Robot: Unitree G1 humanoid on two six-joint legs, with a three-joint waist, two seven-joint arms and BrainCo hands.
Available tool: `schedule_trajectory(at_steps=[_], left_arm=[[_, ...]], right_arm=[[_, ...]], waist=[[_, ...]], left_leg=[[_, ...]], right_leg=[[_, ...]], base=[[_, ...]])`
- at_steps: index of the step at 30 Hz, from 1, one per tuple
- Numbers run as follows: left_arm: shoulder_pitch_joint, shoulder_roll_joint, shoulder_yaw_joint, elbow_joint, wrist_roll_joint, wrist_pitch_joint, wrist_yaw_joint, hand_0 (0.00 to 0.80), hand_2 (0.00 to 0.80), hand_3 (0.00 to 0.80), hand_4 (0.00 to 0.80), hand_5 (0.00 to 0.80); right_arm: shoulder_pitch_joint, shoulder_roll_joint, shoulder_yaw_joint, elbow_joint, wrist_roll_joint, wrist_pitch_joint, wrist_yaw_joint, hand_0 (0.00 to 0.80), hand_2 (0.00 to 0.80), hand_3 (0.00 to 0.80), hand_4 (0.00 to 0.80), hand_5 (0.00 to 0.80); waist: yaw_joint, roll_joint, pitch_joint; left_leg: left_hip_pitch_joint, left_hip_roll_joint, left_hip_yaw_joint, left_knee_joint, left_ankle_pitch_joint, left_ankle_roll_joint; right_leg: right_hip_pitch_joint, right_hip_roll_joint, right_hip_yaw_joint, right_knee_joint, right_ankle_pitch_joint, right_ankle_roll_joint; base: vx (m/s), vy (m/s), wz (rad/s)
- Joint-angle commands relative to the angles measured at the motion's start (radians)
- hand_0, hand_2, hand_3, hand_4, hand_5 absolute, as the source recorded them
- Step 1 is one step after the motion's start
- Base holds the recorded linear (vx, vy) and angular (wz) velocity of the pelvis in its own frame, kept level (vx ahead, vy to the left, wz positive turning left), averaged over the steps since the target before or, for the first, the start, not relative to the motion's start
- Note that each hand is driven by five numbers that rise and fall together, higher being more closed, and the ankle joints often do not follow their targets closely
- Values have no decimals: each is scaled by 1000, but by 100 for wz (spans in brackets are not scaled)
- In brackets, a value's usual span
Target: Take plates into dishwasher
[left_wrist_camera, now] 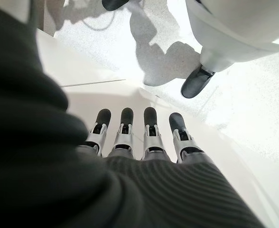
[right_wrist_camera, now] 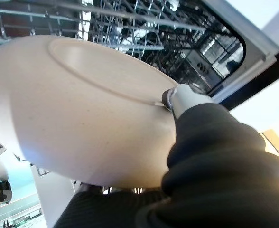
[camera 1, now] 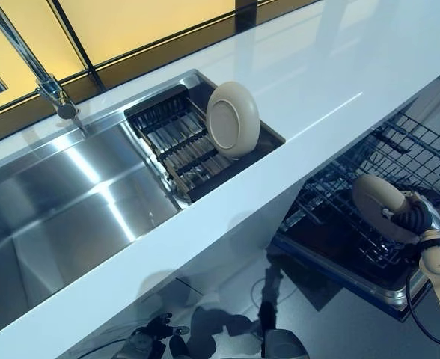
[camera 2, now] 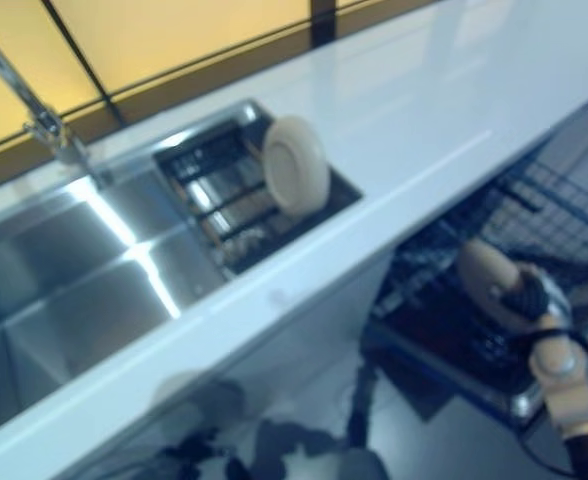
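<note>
My right hand [camera 1: 418,221] is shut on a cream plate [camera 1: 377,203], held on edge over the pulled-out wire rack of the dishwasher [camera 1: 399,153] below the counter. In the right wrist view the plate's underside [right_wrist_camera: 82,109] fills most of the picture, my thumb [right_wrist_camera: 177,97] pressed on it, the rack's wires [right_wrist_camera: 144,23] beyond. A second cream plate [camera 1: 233,120] stands upright in the drying rack [camera 1: 176,138] set into the sink's right end. My left hand [left_wrist_camera: 139,137] hangs low with straight fingers, holding nothing, above the floor.
A steel sink basin [camera 1: 63,217] with a tap [camera 1: 52,90] lies left of the drying rack. The white counter [camera 1: 340,67] runs across above the dishwasher. The open dishwasher door [camera 1: 355,273] juts out at floor level.
</note>
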Motion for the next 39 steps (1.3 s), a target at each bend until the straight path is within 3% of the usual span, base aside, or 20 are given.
schedule_trajectory(at_steps=[1,11,39], left_arm=[[-63,74,-9,-8,18,6,-13,0,0,0,0,0],[-83,77,-28,-13,25,12,-17,0,0,0,0,0],[-127,100,-93,-67,-18,15,-27,0,0,0,0,0]], right_arm=[[-134,3,8,18,-10,10,-46,800,800,800,800,800],[-202,13,68,76,-9,71,-45,800,800,800,800,800],[-372,-34,170,306,-10,119,-118,800,800,800,800,800]], waist=[[13,-103,35],[28,-102,54],[69,-57,125]], left_leg=[[9,12,7,-1,24,-33],[-5,11,-9,-1,25,-34],[-53,-12,-63,-1,28,-33]], right_leg=[[13,-1,12,15,-23,-10],[2,-3,5,19,-21,-11],[-55,-27,-17,63,-30,-15]], base=[[-10,-13,3],[-4,-4,1],[-3,-3,4]])
